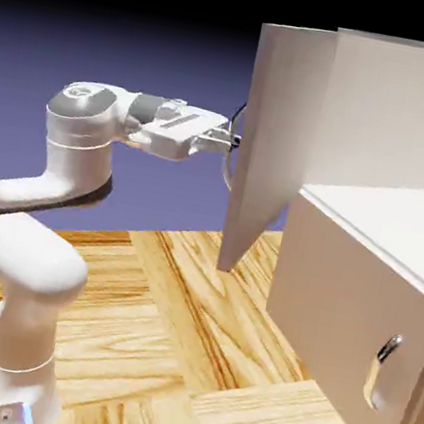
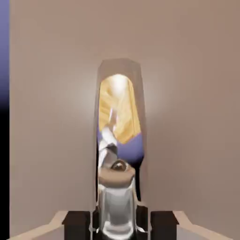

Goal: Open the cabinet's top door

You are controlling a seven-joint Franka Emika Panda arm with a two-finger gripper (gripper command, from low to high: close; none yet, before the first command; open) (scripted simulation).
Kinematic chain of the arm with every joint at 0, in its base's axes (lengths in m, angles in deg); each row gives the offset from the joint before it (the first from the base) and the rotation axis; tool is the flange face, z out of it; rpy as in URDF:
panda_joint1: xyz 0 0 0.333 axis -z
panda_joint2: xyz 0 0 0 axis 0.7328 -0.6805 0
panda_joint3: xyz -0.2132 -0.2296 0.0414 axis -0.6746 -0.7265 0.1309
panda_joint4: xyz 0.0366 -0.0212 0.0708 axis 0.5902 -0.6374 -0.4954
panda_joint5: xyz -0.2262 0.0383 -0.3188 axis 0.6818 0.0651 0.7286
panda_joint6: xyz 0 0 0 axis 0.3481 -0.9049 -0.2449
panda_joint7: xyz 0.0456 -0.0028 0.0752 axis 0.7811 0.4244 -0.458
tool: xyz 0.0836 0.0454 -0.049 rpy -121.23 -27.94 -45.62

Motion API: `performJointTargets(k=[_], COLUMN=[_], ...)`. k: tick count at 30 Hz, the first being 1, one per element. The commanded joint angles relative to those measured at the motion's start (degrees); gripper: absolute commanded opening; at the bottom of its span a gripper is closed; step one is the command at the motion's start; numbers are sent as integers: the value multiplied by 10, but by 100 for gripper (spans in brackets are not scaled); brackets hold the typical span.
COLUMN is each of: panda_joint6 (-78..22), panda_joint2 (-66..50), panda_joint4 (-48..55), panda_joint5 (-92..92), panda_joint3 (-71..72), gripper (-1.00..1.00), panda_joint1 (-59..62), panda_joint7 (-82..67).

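The beige-grey cabinet point(image 1: 399, 121) stands at the right of the exterior view. Its top door point(image 1: 276, 139) is swung well out from the cabinet's front, its outer face toward the arm. My gripper point(image 1: 230, 143) reaches level from the left and is shut on the door's curved silver handle point(image 1: 229, 168). In the hand view the door panel point(image 2: 187, 117) fills the picture. The shiny handle point(image 2: 119, 140) runs up the middle and mirrors the wooden floor and the arm. My gripper point(image 2: 119, 221) clamps the handle's lower end between dark fingertips point(image 2: 77, 225).
Below the open door sits the shorter front panel point(image 1: 335, 316) with a small silver handle point(image 1: 382, 369). The wooden table point(image 1: 163, 345) stretches under the arm. The arm's white base point(image 1: 20, 320) rises at lower left.
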Motion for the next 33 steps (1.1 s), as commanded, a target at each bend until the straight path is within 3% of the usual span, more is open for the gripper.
performJointTargets(k=[1, 12, 22, 33], panda_joint6=[-12, -160, -312, -136], panda_joint2=[-4, -100, -248, -61], panda_joint4=[1, 59, 209, 177], panda_joint5=[-19, -228, -399, -568], panda_joint3=[21, 249, 457, 534], gripper=[-100, -100, -100, -100], panda_joint1=[-2, 4, 112, 301], panda_joint7=[3, 52, 107, -49])
